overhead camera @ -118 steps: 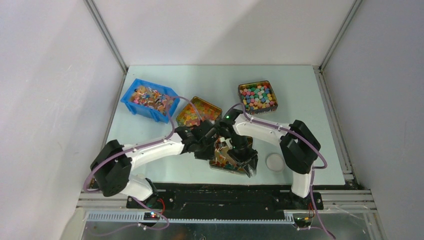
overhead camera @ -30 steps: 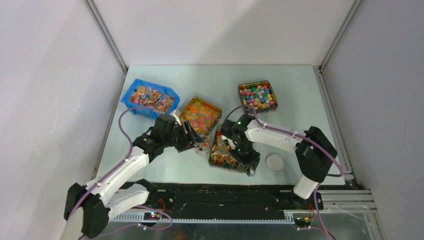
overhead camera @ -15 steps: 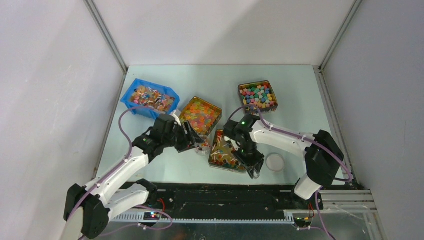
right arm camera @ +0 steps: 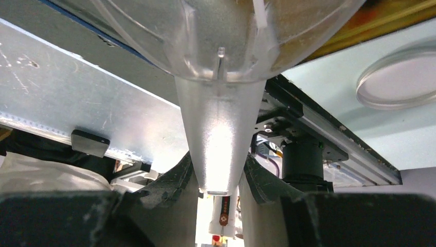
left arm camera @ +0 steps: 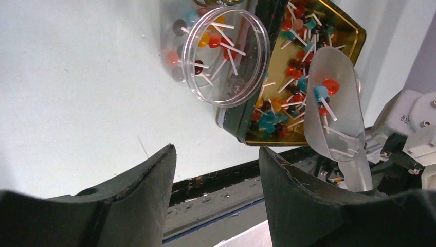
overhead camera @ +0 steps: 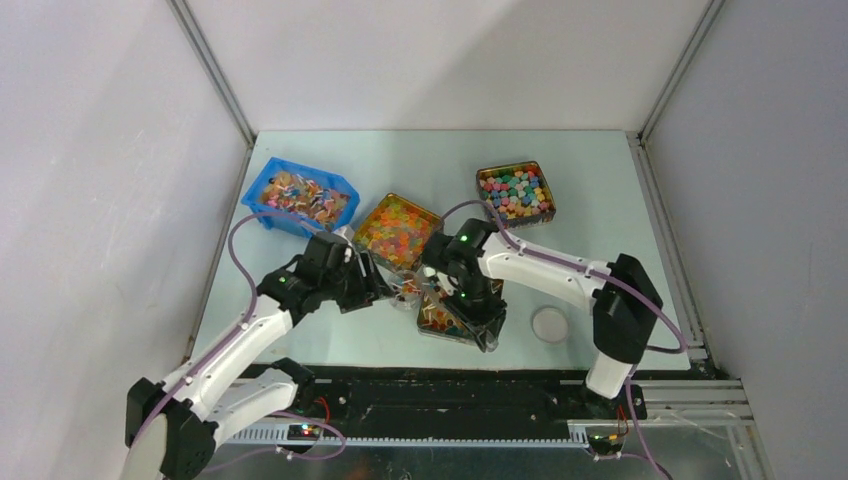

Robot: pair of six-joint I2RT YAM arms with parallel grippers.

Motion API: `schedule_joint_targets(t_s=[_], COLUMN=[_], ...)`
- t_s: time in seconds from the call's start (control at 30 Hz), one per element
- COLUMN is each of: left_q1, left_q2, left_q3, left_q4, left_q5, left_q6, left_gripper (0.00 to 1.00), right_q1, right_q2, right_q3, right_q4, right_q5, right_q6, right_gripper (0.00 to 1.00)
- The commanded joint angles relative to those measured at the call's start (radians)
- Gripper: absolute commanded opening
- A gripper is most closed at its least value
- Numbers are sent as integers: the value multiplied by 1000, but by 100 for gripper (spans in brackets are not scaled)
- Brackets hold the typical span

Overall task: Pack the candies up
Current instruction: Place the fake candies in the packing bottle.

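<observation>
The candies (left arm camera: 295,54) are small lollipops with white sticks, lying in a gold tin (left arm camera: 355,38) that also shows in the top view (overhead camera: 428,322). A clear round jar (left arm camera: 221,56) leans against the tin's left edge and holds several candies; it also shows in the top view (overhead camera: 408,292). My right gripper (right arm camera: 216,163) is shut on the handle of a clear scoop (right arm camera: 218,118). The scoop (left arm camera: 334,103) hangs over the tin with a few candies in it. My left gripper (left arm camera: 216,150) is open and empty, just left of the jar.
A clear round lid (overhead camera: 549,324) lies right of the gold tin. A blue bin (overhead camera: 298,198), a tin of gummies (overhead camera: 400,230) and a tin of coloured cubes (overhead camera: 515,192) stand behind. The table's front edge and black rail are close to the tin.
My left gripper has drawn back to the left, away from the jar. My right arm has moved only a little, holding the scoop over the tin.
</observation>
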Motion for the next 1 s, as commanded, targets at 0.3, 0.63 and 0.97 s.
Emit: schedule_joint_targets(t_s=[0.3, 0.63, 0.97], left_q1=[4, 4, -5], left_q2=[-93, -99, -82], left_q3=[-12, -105, -137], left_q4=[15, 209, 221], left_q5=[30, 112, 110], left_q6=[-23, -149, -159], left_gripper=[66, 63, 54], right_q1=[56, 59, 58], right_q2=[187, 211, 207], right_q3=[249, 289, 295], right_q4=[-33, -28, -19], right_q5=[-77, -98, -95], right_q6=[-29, -23, -16], right_gripper=[0, 0, 0])
